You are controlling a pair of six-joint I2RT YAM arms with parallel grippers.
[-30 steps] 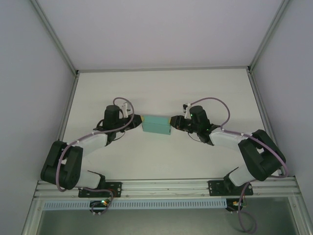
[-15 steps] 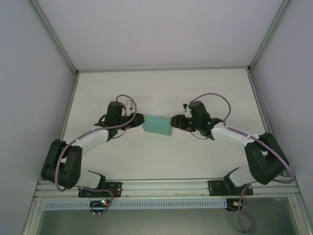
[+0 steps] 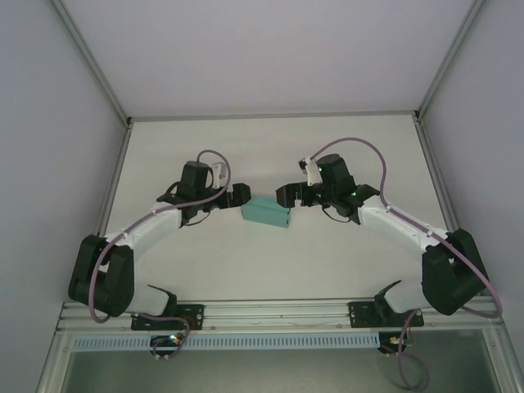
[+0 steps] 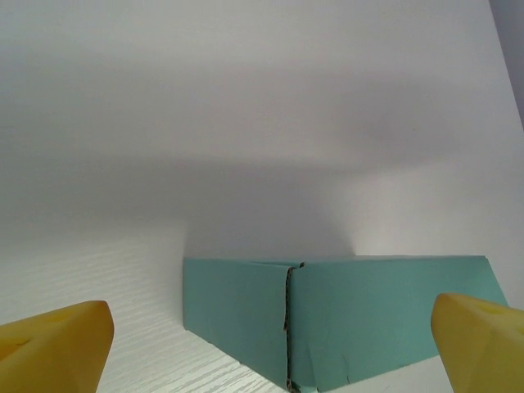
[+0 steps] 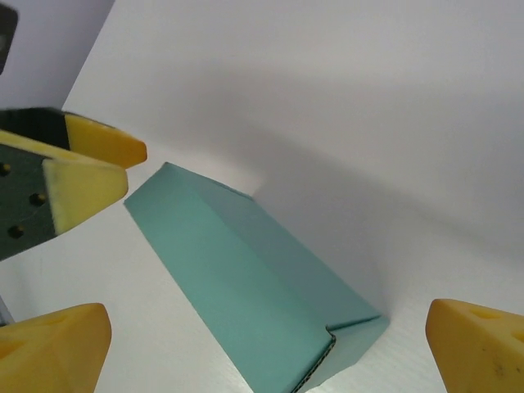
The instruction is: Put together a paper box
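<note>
The paper box is a closed teal-green rectangular box lying on the white table between the two arms. Its near corner and seam face the left wrist camera as the paper box. From the right wrist the paper box stretches away lengthwise. My left gripper hangs open just left of and slightly behind the box, not touching it. My right gripper is open just behind the box's right end, also apart from it. Yellow fingertips frame the left wrist view, and yellow fingertips the right one.
The white table is bounded by a metal frame rail at the near edge and grey walls on three sides. The left gripper's yellow fingers show in the right wrist view beyond the box's far end.
Both grippers have let go of the box ends, opened and drawn back and up. The box has shifted slightly and now lies a little skewed.
</note>
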